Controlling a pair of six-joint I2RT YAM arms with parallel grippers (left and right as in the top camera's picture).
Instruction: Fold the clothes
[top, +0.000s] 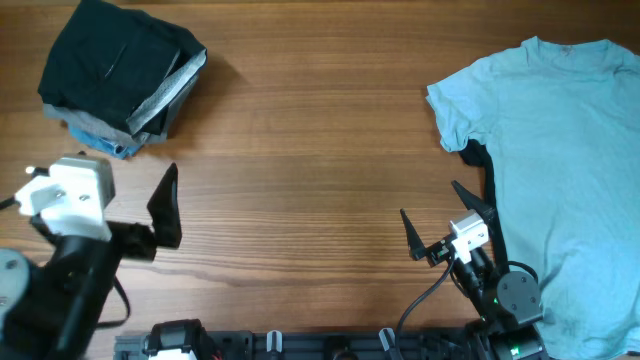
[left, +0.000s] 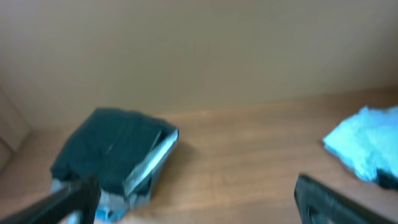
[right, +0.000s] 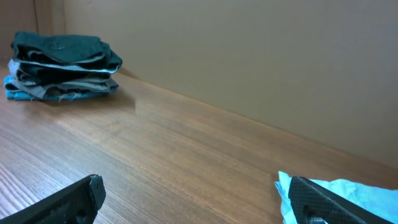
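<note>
On the wooden desk, a light blue T-shirt lies spread flat at the right. Its left edge is just beside the right jaws, which stand spread and empty. A folded stack, black over grey and blue, sits far left, beyond the left jaws, also spread and empty.

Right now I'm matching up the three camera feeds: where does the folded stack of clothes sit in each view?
Overhead: the folded stack is in the top left corner.
Left wrist: the stack is at lower left, blurred.
Right wrist: the stack is at upper left, seen side-on.
Shared landmark: the light blue T-shirt, on the right side in every view.
</note>
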